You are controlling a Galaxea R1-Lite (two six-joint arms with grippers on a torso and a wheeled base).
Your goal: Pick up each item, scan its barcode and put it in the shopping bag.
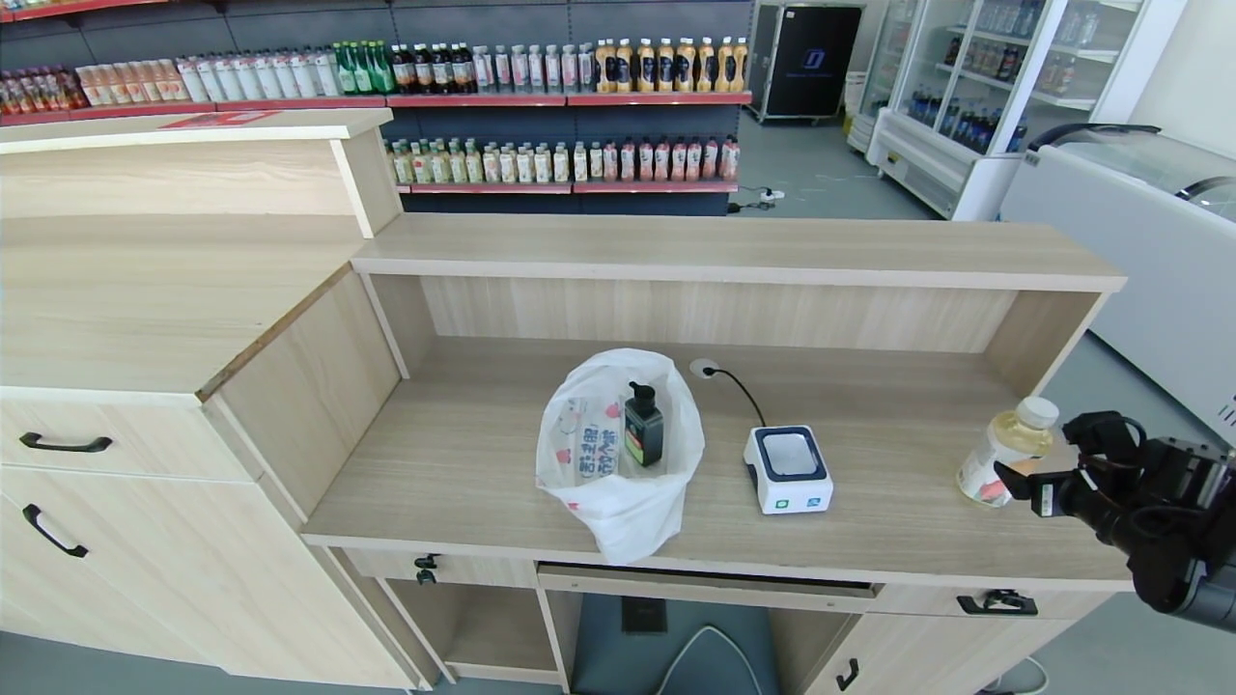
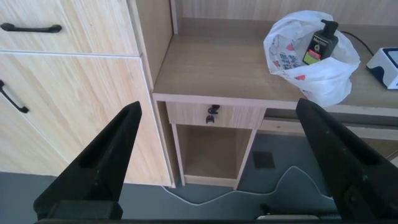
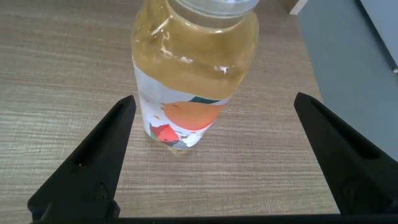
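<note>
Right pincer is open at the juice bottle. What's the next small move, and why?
Probably ease the right pincer slightly forward and close it on the bottle. The bottle stands upright on the counter, ahead of the open jaws, left of centre and ungripped. The black pump bottle already sits in the shopping bag.

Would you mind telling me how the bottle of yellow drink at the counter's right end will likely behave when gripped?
The bottle looks nearly full, so probably heavy for its size. Its clear, glossy wall seems smooth, so it may slip. Upright and tall near the counter edge, it could tip if nudged sideways.
</note>
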